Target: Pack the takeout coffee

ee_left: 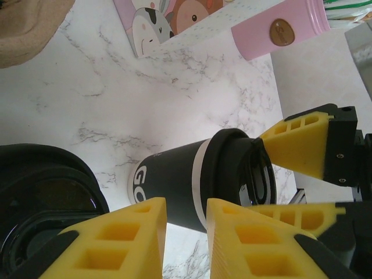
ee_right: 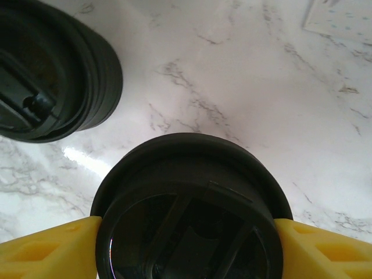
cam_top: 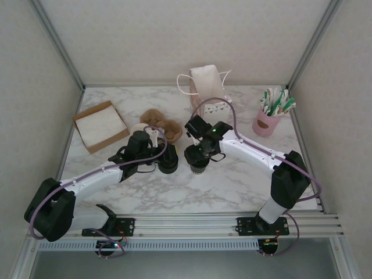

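Note:
The takeout coffee (cam_top: pixel 197 167) is a black paper cup with a black lid, standing on the marble mid-table. My right gripper (cam_top: pixel 199 156) comes down over it. In the right wrist view its yellow fingers (ee_right: pixel 64 247) stand open on both sides of the lid (ee_right: pixel 189 209). My left gripper (cam_top: pixel 164 152) sits just left of the cup. In the left wrist view its jaws (ee_left: pixel 187 203) stand a narrow gap apart with nothing between them. The cup (ee_left: pixel 174 180) lies just beyond their tips, with the right gripper's fingers (ee_left: pixel 296 145) around its lid.
A squat pile of black lids (cam_top: pixel 169 164) sits under the left gripper, close to the cup. Behind are a cardboard cup carrier (cam_top: pixel 165 125), a napkin box (cam_top: pixel 100 125), a paper bag (cam_top: pixel 204 84) and a pink cup of stirrers (cam_top: pixel 268 119).

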Controlling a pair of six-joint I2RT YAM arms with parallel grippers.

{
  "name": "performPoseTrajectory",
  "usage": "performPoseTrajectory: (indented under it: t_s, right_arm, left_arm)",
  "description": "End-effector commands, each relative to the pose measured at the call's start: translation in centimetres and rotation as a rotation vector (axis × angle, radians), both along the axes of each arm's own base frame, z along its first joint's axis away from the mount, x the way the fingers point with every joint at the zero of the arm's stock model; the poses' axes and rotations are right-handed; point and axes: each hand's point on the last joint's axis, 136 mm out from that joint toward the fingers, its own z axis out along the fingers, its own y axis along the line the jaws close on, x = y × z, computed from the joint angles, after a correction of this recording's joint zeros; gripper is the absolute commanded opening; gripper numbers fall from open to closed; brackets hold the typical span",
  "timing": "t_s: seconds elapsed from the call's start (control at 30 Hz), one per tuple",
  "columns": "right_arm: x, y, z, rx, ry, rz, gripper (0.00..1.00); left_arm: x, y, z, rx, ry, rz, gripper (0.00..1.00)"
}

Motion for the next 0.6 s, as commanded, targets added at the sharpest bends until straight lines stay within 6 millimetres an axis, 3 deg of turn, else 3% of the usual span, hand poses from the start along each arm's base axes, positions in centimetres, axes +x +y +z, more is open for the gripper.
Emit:
performPoseTrajectory:
  t_s: [0.0, 0.57]
  right_arm:
    - [-3.5, 0.4, -1.9, -0.025, 0.157, 0.095, 0.74]
    - [-2.3, 0.3, 1.9, -0.016, 0.088, 0.038, 0.9]
  left_arm:
    - [0.2, 0.1, 1.2, -0.007, -0.03, -0.011, 0.25]
    - [0.3, 0.0, 1.2, -0.012, -0.029, -0.014, 0.26]
